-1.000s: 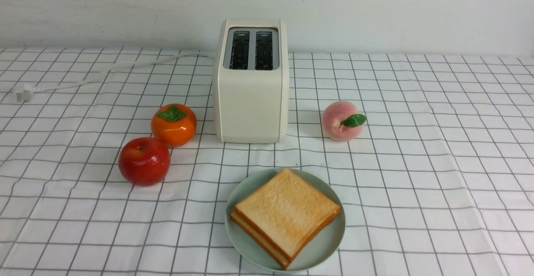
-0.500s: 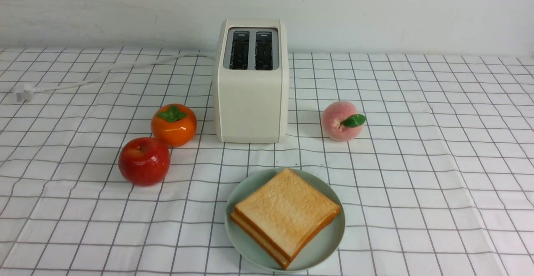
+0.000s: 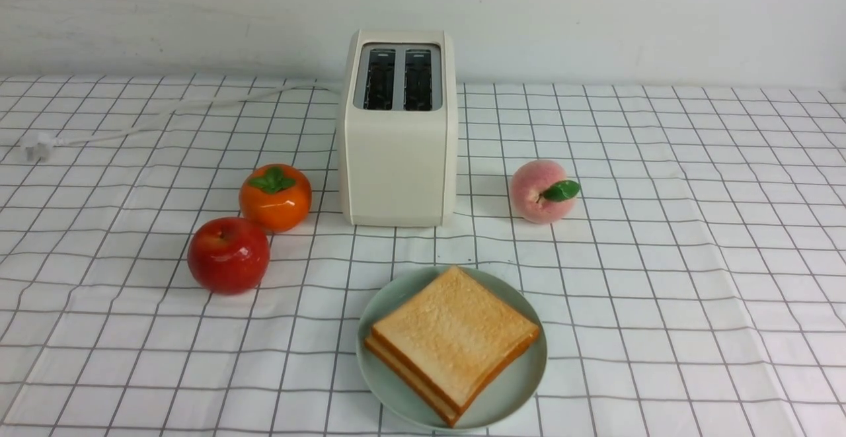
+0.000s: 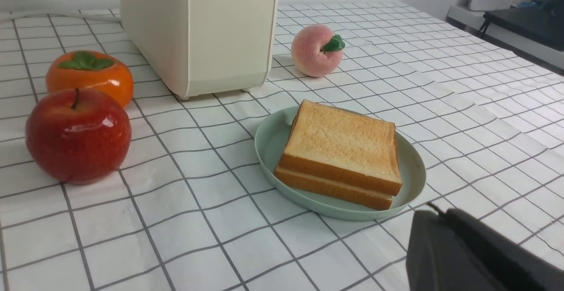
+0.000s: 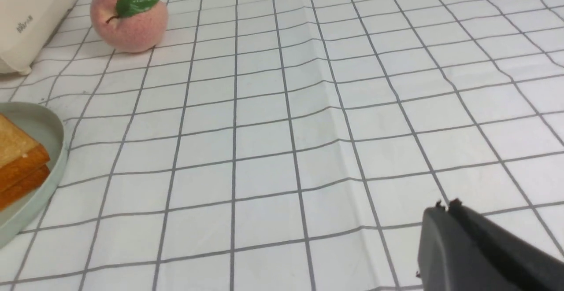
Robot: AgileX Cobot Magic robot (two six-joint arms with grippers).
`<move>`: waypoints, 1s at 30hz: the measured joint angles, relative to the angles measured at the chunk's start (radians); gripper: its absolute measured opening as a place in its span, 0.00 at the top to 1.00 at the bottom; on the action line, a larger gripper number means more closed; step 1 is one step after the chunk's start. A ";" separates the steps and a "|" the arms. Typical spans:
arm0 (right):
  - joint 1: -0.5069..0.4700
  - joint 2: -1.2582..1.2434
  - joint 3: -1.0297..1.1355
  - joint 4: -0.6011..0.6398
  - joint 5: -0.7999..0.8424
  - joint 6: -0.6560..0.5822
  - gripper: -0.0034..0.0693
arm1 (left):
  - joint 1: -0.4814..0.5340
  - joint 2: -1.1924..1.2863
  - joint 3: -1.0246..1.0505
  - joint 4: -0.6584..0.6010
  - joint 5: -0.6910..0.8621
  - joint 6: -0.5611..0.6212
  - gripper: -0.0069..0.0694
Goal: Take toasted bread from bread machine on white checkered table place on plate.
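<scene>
Front view: two slices of toasted bread (image 3: 455,339) lie stacked on the plate (image 3: 522,384), near of the bread machine (image 3: 398,159). Both arms' fingers (image 4: 445,233) (image 5: 445,225) are together, holding nothing.

Apple (image 3: 229,255), persimmon (image 3: 275,197) crowd toaster's (image 3: 398,153) left.

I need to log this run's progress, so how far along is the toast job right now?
It looks finished. Both slices of toasted bread lie stacked on the plate, and the bread machine shows two empty slots. Nothing is in hand: the left claw and right claw are shut, away from the toast, holding nothing. Nothing appears left to do.
</scene>
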 joint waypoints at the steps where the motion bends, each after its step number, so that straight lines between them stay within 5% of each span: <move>1: 0.000 0.000 0.000 0.008 0.000 -0.010 0.98 | 0.000 0.000 0.000 0.000 -0.001 0.000 0.91; 14: 0.000 0.000 0.000 0.184 -0.010 -0.375 0.97 | 0.000 0.000 0.000 0.000 -0.001 0.000 0.89; 30: 0.000 0.000 0.000 0.205 -0.010 -0.389 0.96 | 0.000 0.000 0.000 0.000 -0.001 0.000 0.88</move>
